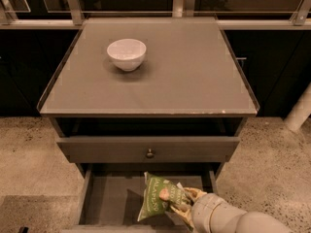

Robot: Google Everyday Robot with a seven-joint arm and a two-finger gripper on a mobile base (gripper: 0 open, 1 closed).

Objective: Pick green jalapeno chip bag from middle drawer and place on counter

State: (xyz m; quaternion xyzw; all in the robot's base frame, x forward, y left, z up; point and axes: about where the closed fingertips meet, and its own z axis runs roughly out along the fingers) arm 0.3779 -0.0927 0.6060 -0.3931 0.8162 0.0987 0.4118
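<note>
Pincer [181, 206] on bag [155, 199] above open drawer [109, 200]

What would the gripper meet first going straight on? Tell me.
The green jalapeno chip bag, held in the gripper; past that, probably the left wall of the open drawer, though depth is unclear.
</note>
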